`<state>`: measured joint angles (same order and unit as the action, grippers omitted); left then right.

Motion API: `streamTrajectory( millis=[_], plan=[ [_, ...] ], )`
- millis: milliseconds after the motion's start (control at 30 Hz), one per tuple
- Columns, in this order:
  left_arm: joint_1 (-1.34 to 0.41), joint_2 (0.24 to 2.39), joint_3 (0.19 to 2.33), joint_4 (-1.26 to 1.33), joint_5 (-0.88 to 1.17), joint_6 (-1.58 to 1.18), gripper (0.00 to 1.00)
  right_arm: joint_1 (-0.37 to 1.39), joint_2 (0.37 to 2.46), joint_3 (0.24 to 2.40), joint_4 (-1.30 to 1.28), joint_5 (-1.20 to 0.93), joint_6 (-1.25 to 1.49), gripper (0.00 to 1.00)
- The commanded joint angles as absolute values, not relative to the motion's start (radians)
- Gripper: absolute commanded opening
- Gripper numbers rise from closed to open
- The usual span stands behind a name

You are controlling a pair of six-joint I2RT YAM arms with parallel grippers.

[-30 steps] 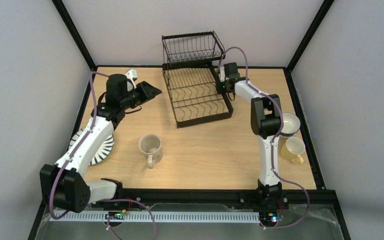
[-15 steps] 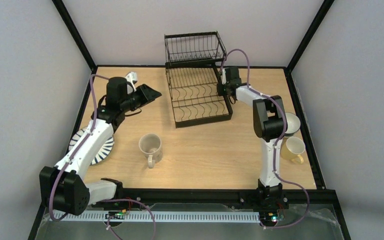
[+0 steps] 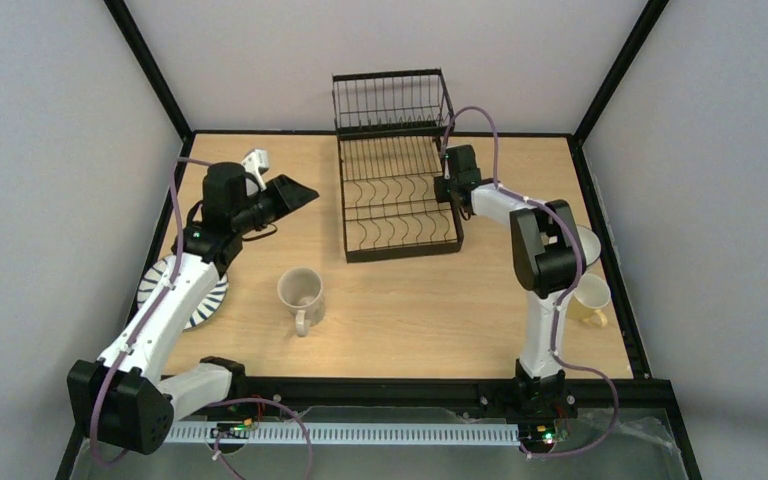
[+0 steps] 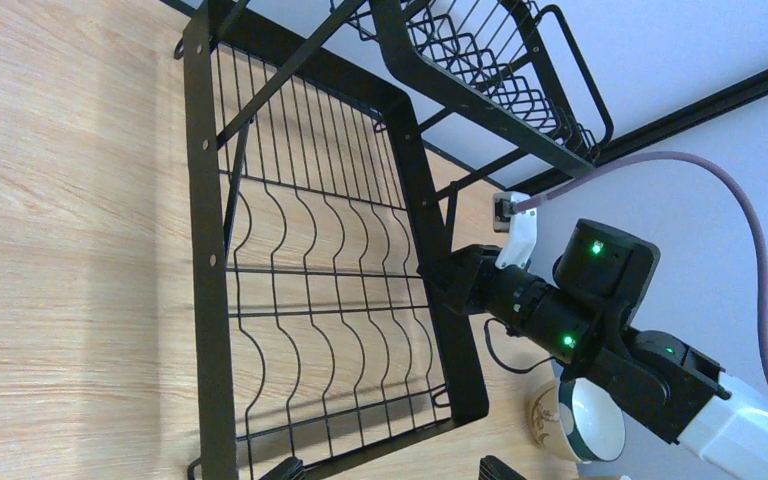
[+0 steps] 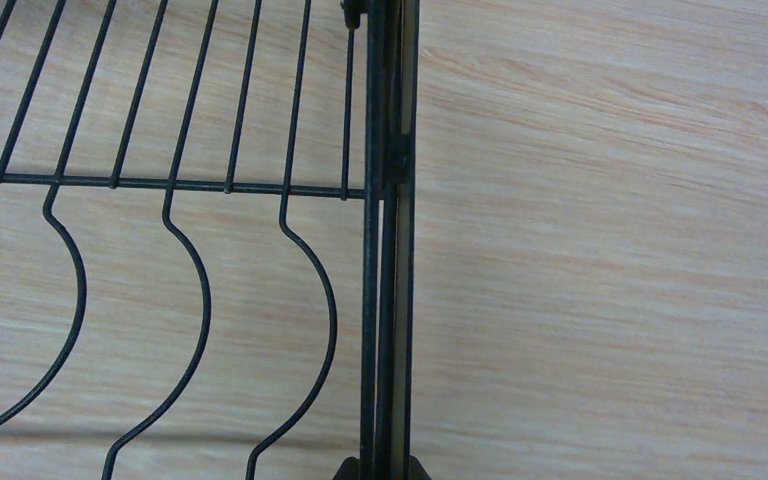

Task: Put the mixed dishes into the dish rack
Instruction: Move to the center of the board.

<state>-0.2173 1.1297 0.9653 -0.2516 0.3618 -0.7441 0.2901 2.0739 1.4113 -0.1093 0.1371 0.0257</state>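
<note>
Right gripper (image 5: 375,468), clamped on the dish rack (image 4: 208,300) rim, has swung it square; left gripper (image 4: 390,470) gapes wide, empty.

You've got two arms w/ white link shells and black joint housings: left arm (image 3: 175,300) at lower left of the top view, right arm (image 3: 535,320) at right. A mauve cable (image 3: 470,108) runs along each. The left end effector (image 3: 305,192) is black with a white camera mount. In the left wrist view, green LEDs (image 4: 592,248) glow on the right arm's black wrist, next to a white cable clip (image 4: 518,232).
</note>
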Motion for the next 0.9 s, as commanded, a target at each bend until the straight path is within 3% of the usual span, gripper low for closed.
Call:
streamTrajectory(
  millis=[0, 867],
  plan=[
    [-0.210, 1.095, 0.956, -0.295, 0.364, -0.732, 0.99, 0.309, 1.945, 1.386, -0.008, 0.206, 0.027, 0.00],
    [-0.210, 1.036, 0.975, -0.411, 0.328, -0.756, 0.99, 0.341, 1.763, 1.136, -0.153, 0.187, 0.166, 0.00]
  ],
)
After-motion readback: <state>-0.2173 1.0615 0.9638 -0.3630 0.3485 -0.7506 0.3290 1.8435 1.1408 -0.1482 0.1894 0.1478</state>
